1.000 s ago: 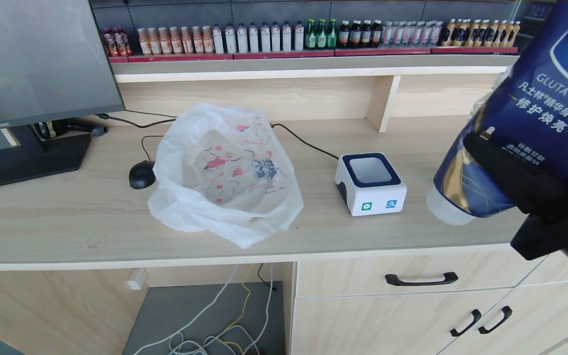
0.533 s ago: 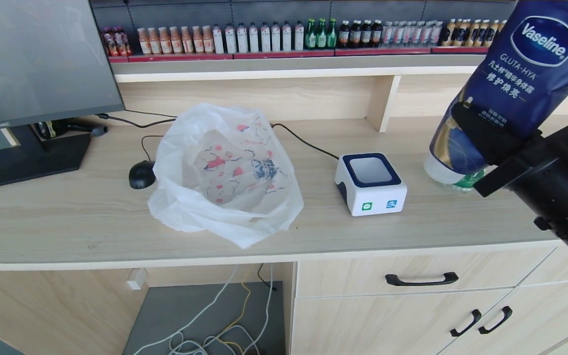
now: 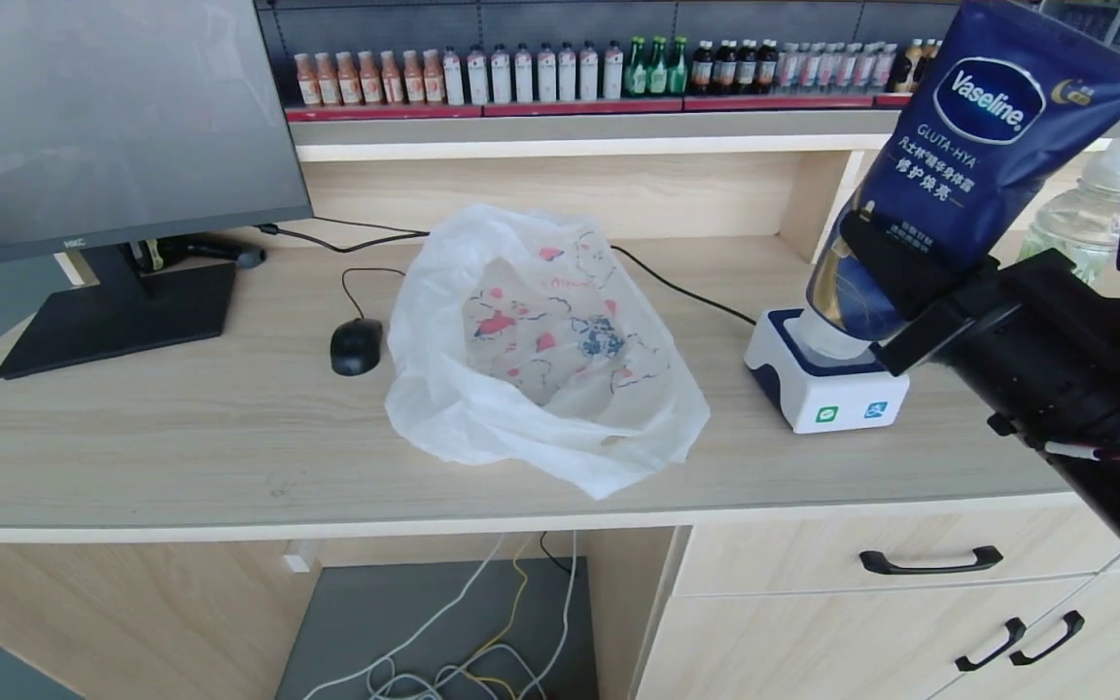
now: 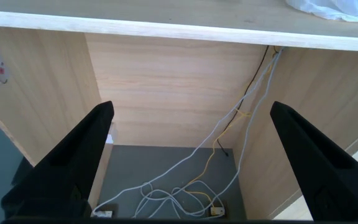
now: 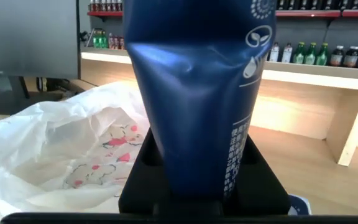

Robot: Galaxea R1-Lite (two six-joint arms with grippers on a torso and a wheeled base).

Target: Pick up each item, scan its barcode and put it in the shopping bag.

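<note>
Change: lotion tube (image 3: 968, 146) had travelled leftward from beside the scanner (image 3: 827, 394) to a place over it. The head camera had swung as well, so the apparent slide of bag and monitor was no move of theirs.
Tube, position: held tilted, white cap end downward, directly above the scanner's dark-rimmed window. Whether cap touched window could not be told.
Right gripper (image 3: 910, 292): fingers clamped on the tube's lower body, just above the cap.
Left gripper (image 4: 194, 162): fingers wide apart, nothing between them. It was held out in front of the counter's edge, facing the cables (image 4: 166, 198) underneath.
Shopping bag (image 3: 541, 340): white, printed, mouth open upward. It stood on the counter (image 3: 181, 437) just left of the scanner.
Barcode: not made out in any view, so whether it faced the window could not be told.
Other stock: clear water bottle (image 3: 1085, 209) on the counter behind the right arm, probably the next item.
Fixtures: monitor (image 3: 103, 117) and mouse (image 3: 356, 347), both left of the bag.
Step in hand: carrying the tube toward the bag, judged from its leftward travel.
Meaning for task: pick-up was done for this item. Bagging remained, a short carry leftward to the open mouth.
Risk: the soft tube was dented in the grip and might slip if tilted further.
</note>
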